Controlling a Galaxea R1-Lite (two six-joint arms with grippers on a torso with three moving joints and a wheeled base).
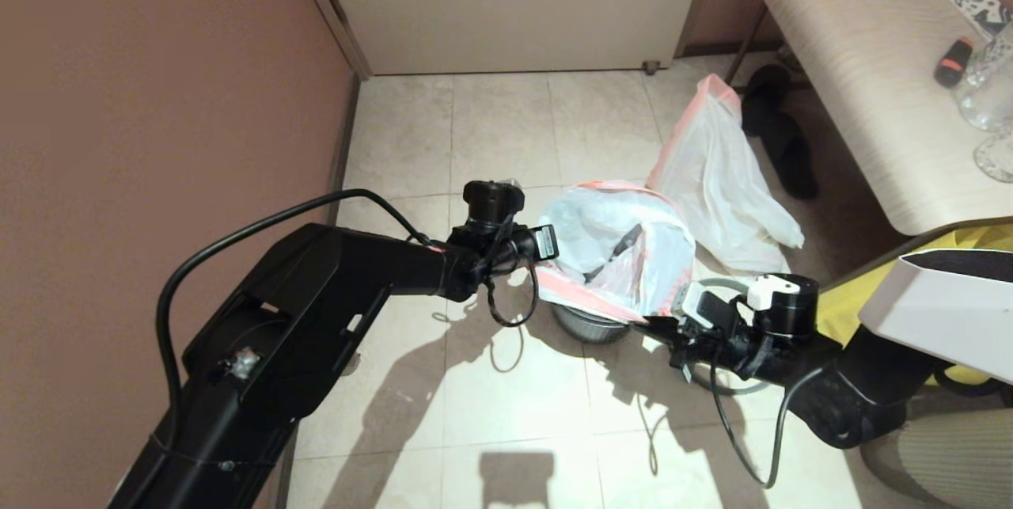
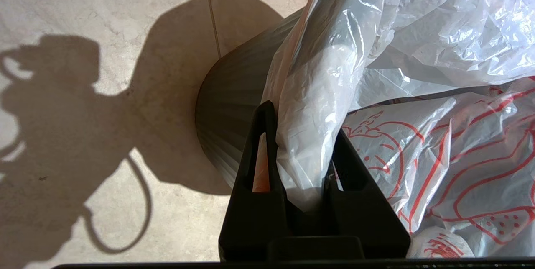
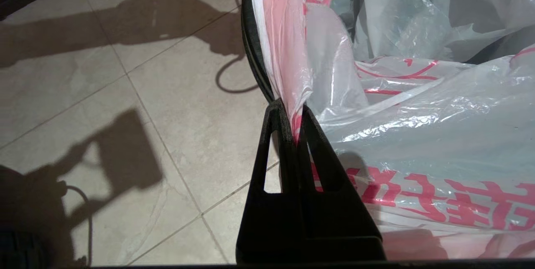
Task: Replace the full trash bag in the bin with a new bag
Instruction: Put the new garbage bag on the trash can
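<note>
Beige floor tiles (image 1: 506, 129) are filling the middle of the head view, with a brown-pink wall (image 1: 158, 81) running down the left side and a pale door (image 1: 506, 2) closing the top. A light striped table (image 1: 855, 58) is occupying the upper right corner, and dark slippers (image 1: 779, 137) are lying under its edge.

One bin (image 1: 589, 325) is standing on the floor just right of centre, small, round and black, with only its lower wall showing. Two thin white bags are showing. The new bag (image 1: 617, 240) is sitting in the bin with its mouth spread wide and a pink-red band hanging over the rim; large red characters are showing on its side in the right wrist view. The full trash bag (image 1: 720, 184), plain white with a pink-red edge, is lying slumped on the tiles up and to the right of the bin, close beside it.

Two pincers are working. The left pincer (image 1: 552, 244) is gripping a bunch of the new bag's plastic (image 2: 309, 93) at the left side of the bin. The right pincer (image 1: 674, 311) is pinching the pink rim (image 3: 280, 30) nearly fully closed, at the lower right side of the bin.
</note>
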